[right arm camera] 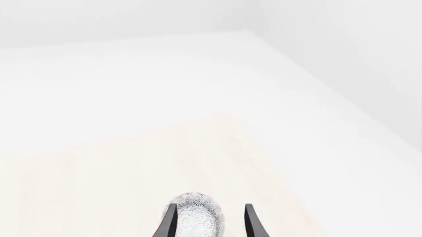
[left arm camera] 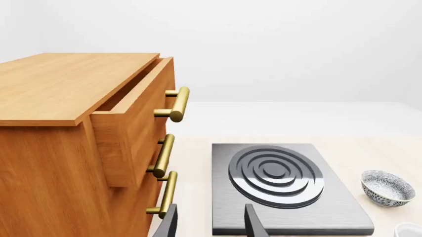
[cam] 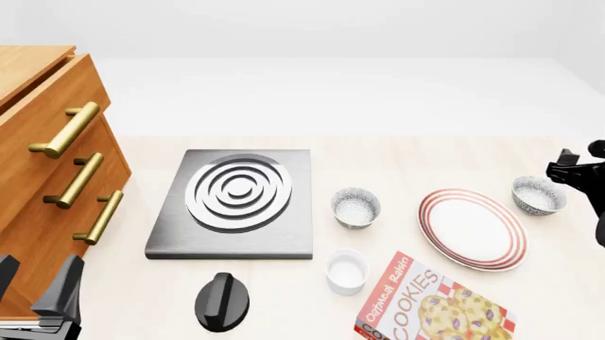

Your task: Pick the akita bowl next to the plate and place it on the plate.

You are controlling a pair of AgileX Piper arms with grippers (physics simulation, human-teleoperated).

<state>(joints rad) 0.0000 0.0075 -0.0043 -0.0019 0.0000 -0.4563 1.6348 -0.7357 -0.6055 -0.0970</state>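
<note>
The only writing you can read is on the cookie box [cam: 437,304] lying at the near edge of the table [cam: 397,152], right of the middle. Its red cover carries "Oatmeal Raisin" in small white script and, below that, "COOKIES" in large white capitals, both running slantwise; the last letters are fully visible. You will find nothing else that bears lettering.

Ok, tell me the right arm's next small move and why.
Probably lower the right tool a little further onto the akita bowl and close. The right wrist view shows its fingers open and straddling the bowl, which sits on the table just right of the plate and isn't lifted yet. Whether the fingers already touch it isn't clear.
</note>
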